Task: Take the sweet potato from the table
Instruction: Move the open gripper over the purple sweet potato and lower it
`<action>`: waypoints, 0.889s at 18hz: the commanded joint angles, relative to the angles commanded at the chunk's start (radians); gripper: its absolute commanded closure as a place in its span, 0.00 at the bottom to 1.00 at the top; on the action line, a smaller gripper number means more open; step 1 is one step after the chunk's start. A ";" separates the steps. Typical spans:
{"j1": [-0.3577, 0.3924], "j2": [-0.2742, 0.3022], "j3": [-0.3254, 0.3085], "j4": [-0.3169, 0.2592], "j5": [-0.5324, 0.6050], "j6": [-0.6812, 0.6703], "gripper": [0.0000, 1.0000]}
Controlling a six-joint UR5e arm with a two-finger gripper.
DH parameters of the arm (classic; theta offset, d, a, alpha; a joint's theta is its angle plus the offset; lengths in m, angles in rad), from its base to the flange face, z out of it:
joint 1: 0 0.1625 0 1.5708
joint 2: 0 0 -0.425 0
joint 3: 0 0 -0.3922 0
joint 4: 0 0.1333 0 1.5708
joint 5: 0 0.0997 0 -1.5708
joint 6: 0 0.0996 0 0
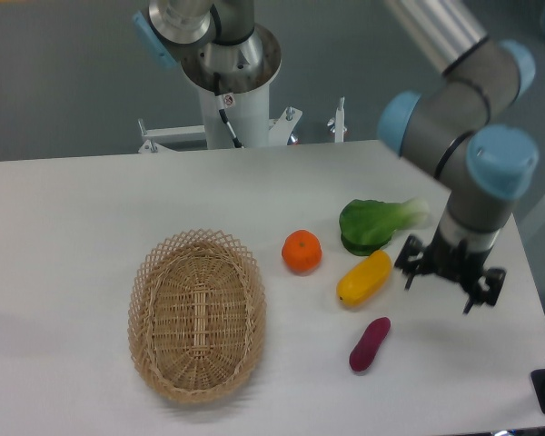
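The sweet potato (pixel 370 344) is a small purple-magenta oblong lying on the white table (pixel 73 209), near the front right. My gripper (pixel 443 286) hangs above the table to the upper right of it, its two black fingers spread apart with nothing between them. It is apart from the sweet potato, just right of the yellow oblong vegetable (pixel 364 278).
An orange (pixel 302 252) and a green leafy vegetable (pixel 374 223) lie behind the yellow one. A woven wicker basket (pixel 197 313) sits left of centre. The arm's base column (pixel 229 73) stands at the table's far edge. The table's right edge runs close by the gripper.
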 joint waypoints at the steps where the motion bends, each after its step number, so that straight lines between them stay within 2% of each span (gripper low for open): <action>1: -0.003 -0.006 -0.009 0.006 0.000 0.000 0.00; 7: -0.052 -0.045 -0.038 0.083 0.049 0.005 0.00; 11: -0.074 -0.034 -0.078 0.092 0.083 0.005 0.00; 16: -0.083 -0.043 -0.084 0.101 0.083 0.006 0.00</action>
